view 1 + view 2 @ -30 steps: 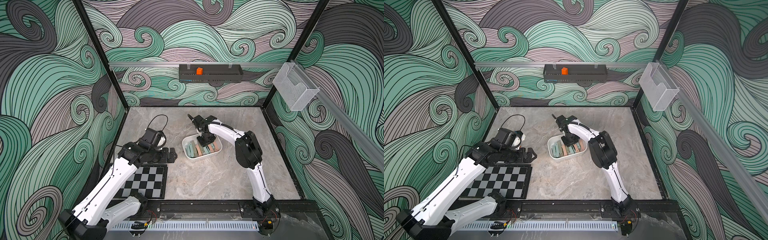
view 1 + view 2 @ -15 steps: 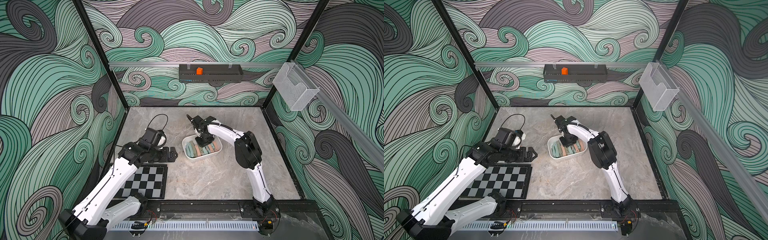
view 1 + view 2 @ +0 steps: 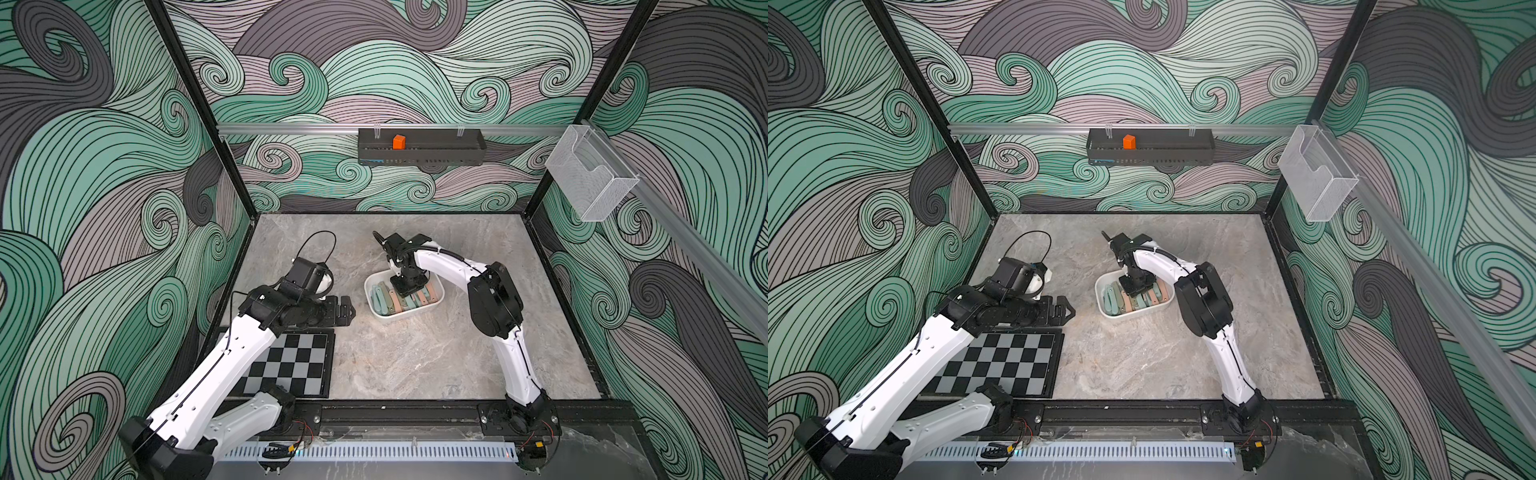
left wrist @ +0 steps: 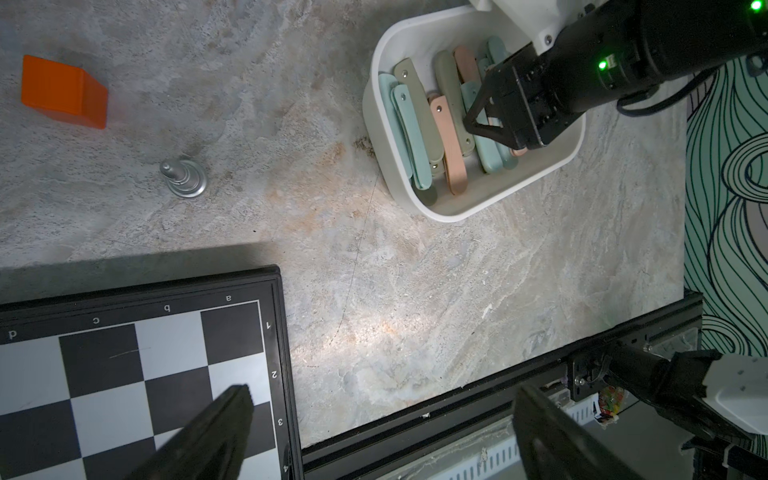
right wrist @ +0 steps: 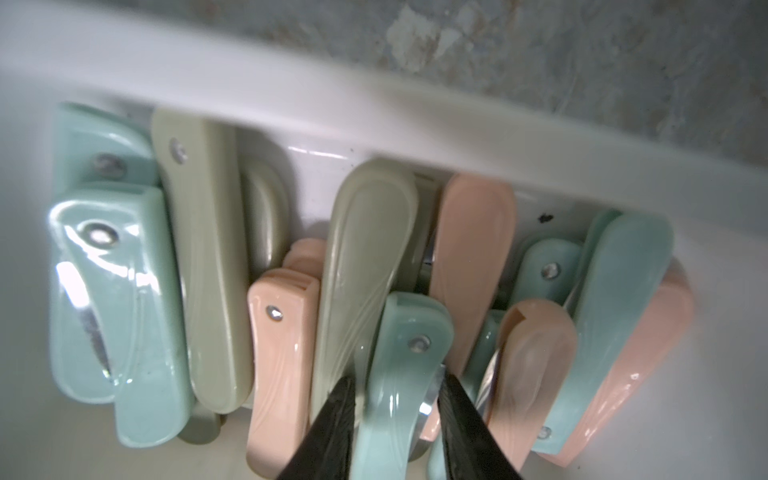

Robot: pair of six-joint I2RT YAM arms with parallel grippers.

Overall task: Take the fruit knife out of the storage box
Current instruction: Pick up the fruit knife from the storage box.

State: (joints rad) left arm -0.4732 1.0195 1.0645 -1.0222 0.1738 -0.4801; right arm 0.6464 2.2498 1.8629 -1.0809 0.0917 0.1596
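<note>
Fruit knife (image 5: 403,332) sits between right claw's closing tips.

**Off-Task Items**

A chessboard (image 3: 291,365) is laid on the marble table (image 3: 415,353); an orange block (image 4: 62,91) and what may be a silver pawn (image 4: 184,180) are seen near it. A second orange block (image 3: 399,142) is kept in the black wall tray (image 3: 440,154).

storage box (image 4: 419,208) on desk (image 4: 415,311), full of folded knives (image 4: 417,112); right tool (image 4: 478,124) inside, tips at teal fruit knife (image 4: 490,160) | orange cube (image 4: 62,89); silver pawn (image 4: 185,183) nearby | chessboard (image 4: 137,374) at desk's front edge; left tool (image 4: 382,395) spread wide
</note>
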